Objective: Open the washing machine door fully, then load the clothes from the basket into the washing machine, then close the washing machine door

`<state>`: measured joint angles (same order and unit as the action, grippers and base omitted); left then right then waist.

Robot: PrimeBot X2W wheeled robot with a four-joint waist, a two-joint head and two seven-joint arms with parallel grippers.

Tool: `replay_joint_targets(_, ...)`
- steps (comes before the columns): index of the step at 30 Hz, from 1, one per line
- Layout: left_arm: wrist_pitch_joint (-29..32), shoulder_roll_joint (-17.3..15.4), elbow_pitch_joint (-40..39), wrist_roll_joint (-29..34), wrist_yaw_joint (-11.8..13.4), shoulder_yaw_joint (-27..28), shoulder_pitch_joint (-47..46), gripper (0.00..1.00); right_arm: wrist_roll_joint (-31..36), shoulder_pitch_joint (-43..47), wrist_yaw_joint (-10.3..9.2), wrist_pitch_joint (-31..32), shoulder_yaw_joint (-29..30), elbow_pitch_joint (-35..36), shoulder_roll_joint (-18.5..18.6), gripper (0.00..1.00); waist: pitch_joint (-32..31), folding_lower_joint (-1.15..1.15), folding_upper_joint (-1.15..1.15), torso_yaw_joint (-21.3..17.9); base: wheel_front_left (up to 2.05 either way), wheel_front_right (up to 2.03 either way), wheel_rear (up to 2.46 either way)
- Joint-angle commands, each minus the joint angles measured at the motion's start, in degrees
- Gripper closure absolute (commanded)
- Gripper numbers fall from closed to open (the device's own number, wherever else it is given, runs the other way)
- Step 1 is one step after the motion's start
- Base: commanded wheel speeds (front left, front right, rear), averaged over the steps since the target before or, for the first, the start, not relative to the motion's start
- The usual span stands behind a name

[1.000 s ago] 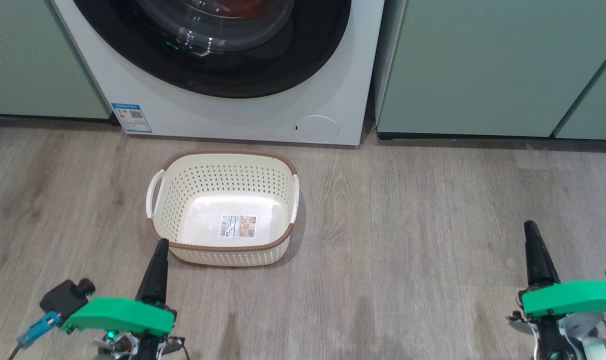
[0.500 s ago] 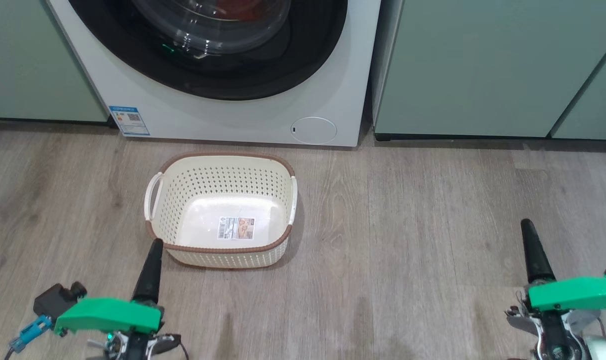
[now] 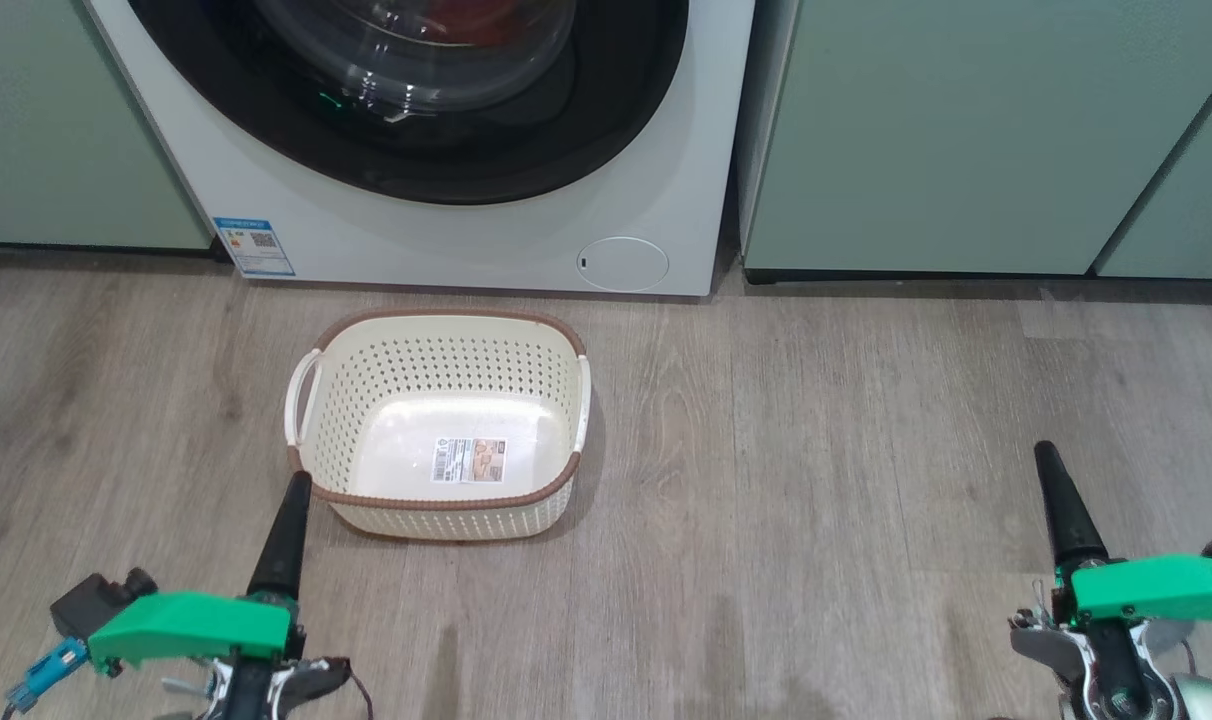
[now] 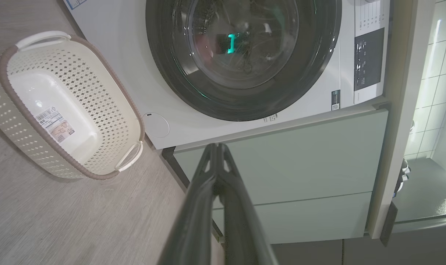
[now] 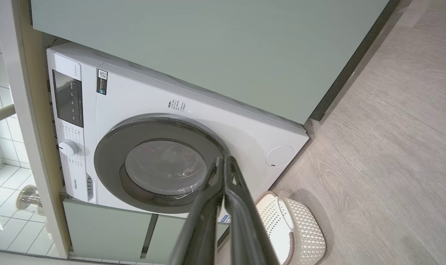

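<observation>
I am holding the left claw (image 3: 294, 488) low near the basket's (image 3: 444, 497) near left corner, its fingers pressed together on nothing. The right claw (image 3: 1044, 458) is hovering well off to the right over the floor (image 3: 816, 450), likewise closed and gripping nothing. The basket is sitting just before the washing machine (image 3: 446, 245), whose door (image 3: 566, 150) is lying flush. The clothes (image 3: 461, 12) are showing red behind its glass.
</observation>
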<state>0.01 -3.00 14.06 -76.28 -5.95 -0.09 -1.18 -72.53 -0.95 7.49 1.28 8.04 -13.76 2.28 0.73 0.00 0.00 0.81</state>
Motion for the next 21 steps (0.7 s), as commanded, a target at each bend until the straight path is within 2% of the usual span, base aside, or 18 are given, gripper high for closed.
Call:
replay_joint_targets(1, 0.54, -0.96, -1.44, -1.5, -0.64, 1.83, -3.33, 1.0, -1.75, -3.43, 0.01, 0.7, -1.12, 1.56, 0.52, 1.0, -0.03, 0.0, 0.0, -0.04, 0.0, 0.0, 0.0)
replay_joint_targets(21, 3.99, -1.0, -0.43, -13.08, -1.3, 4.2, -4.47, 1.0, -14.95, -4.76, 0.0, 4.03, -1.41, 0.22, 0.58, 1.0, -0.42, 0.0, 0.0, -0.61, 0.0, 0.0, 0.0)
